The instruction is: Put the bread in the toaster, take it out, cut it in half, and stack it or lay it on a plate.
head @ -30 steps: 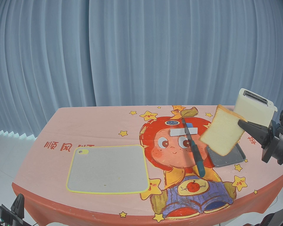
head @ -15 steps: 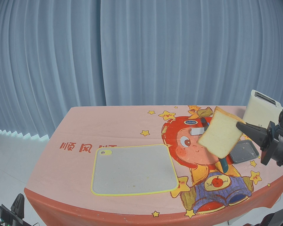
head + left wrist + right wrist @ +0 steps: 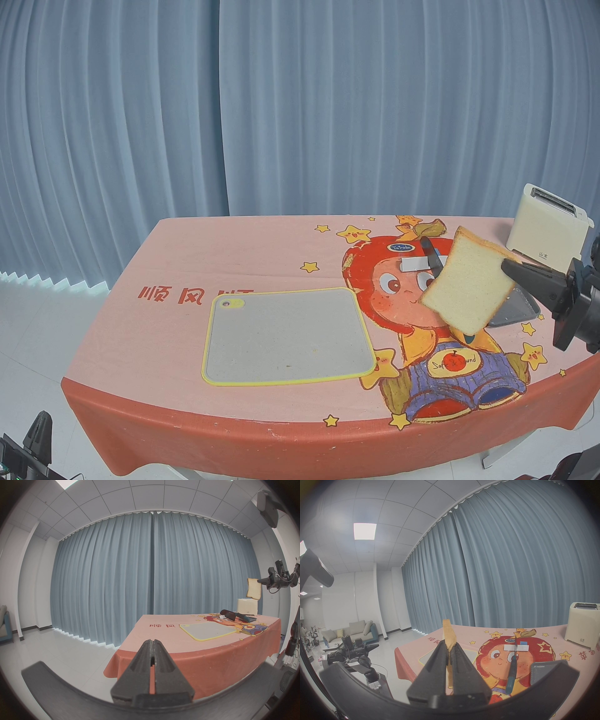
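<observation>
Bread (image 3: 469, 289), one soft square slice with a tan crust, hangs tilted at the right of the head view, pinched at its edge in the right gripper (image 3: 507, 267). One boxy cream toaster (image 3: 550, 228) stands at upper right on the pink cartoon cloth (image 3: 219, 250). One flat grey tray (image 3: 519, 309) and one knife (image 3: 431, 253) lie partly behind the slice, and one yellow-rimmed grey board (image 3: 287, 337) lies at centre. Left gripper (image 3: 152, 642) has its jaws pressed together on nothing. Since the earlier frames the camera and both grippers have moved.

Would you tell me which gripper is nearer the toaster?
Right. The right gripper, holding the bread slice, is close by the toaster; the left gripper sits low, off the near left corner of the table.
</observation>
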Available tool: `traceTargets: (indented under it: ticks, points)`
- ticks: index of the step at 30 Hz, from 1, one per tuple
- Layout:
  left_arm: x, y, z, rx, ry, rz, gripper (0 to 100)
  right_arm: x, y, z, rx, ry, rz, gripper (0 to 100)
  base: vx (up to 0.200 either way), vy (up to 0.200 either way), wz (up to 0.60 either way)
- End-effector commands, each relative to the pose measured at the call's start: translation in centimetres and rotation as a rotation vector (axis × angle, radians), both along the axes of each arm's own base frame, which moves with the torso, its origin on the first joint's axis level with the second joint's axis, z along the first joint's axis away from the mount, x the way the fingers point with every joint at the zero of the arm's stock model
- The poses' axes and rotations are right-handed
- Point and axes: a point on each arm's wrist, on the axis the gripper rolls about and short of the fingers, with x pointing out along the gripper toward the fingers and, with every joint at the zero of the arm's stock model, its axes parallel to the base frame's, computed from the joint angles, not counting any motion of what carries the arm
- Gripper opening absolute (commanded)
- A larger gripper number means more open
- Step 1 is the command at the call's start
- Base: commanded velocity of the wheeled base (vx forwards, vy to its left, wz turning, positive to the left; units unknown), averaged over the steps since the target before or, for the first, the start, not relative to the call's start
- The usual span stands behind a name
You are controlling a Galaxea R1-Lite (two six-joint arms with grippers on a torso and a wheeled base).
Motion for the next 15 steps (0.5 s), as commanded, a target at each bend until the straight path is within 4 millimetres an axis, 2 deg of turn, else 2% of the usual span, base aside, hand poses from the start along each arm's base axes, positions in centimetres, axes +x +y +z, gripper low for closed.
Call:
traceTargets:
  ticks: [1,8,15]
  points:
    - [0.01,0.0,-0.52,0.0,0.001,0.0,0,0.05,0.03,0.08,0.004,0.001,-0.001,0,0.0,0.0,0.0]
    - [0.01,0.0,-0.52,0.0,0.001,0.002,0,0.18,0.07,0.16,0.009,0.004,-0.012,0,0.0,0.0,0.0]
    - [0.01,0.0,-0.52,0.0,0.001,0.002,0,0.15,0.27,0.64,0.075,0.043,-0.006,0,0.0,0.2,0.0]
